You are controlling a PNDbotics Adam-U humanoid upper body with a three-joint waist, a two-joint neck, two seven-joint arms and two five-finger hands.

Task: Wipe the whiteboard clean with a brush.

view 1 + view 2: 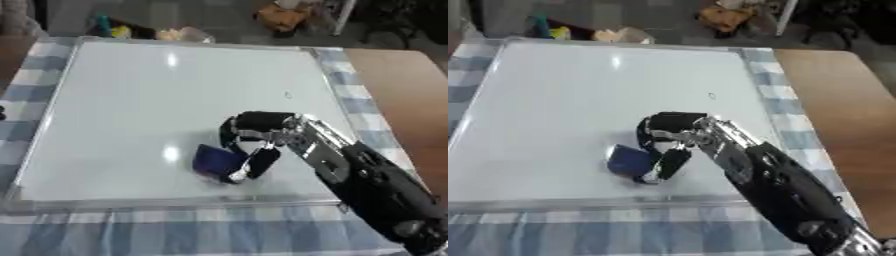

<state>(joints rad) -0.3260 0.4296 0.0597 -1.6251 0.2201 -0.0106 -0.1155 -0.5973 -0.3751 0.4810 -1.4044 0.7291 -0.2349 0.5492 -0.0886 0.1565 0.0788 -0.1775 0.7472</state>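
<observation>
Left eye view shows our right hand [255,131] curled around a blue brush [216,161] on the whiteboard [131,100]. We see a small mark [288,94] beyond it.

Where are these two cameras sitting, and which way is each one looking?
Left eye view: in the robot's head, looking down at the whiteboard; the right arm and right robot hand curled round a blue brush show.
Right eye view: beside it in the head, facing the same way; the same arm shows, shifted leftward.
Shared: whiteboard, brush, checked cloth, wooden table. No left robot hand.
</observation>
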